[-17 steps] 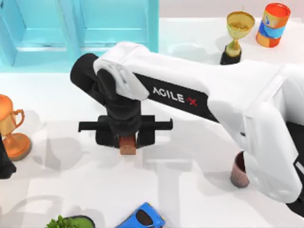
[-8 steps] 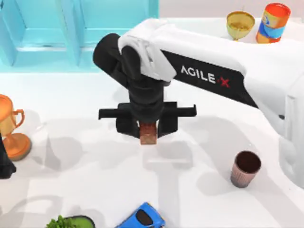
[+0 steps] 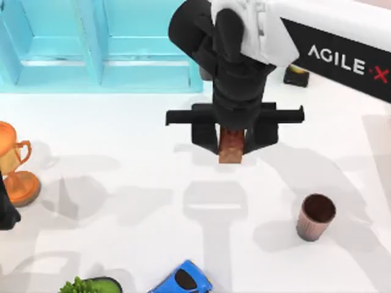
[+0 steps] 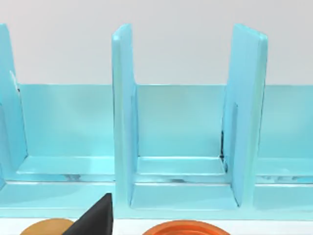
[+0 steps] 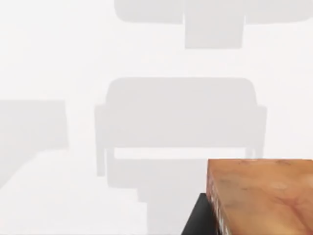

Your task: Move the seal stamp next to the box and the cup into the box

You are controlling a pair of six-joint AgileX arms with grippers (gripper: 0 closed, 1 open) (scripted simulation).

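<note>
Our right gripper (image 3: 231, 141) is clamping the seal stamp (image 3: 231, 146) above the table (image 3: 122, 201). We are risking dropping it short of the box (image 3: 101, 43) if it slips.

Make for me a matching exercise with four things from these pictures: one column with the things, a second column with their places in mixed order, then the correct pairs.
Things:
1. seal stamp
2. cup
3. box
4. orange trophy

Places:
A. top view's left edge of the table
B. standing on the table, lower right
C. between the right gripper fingers
D. far side, upper left

Pairs: 1-C, 2-B, 3-D, 4-A
</note>
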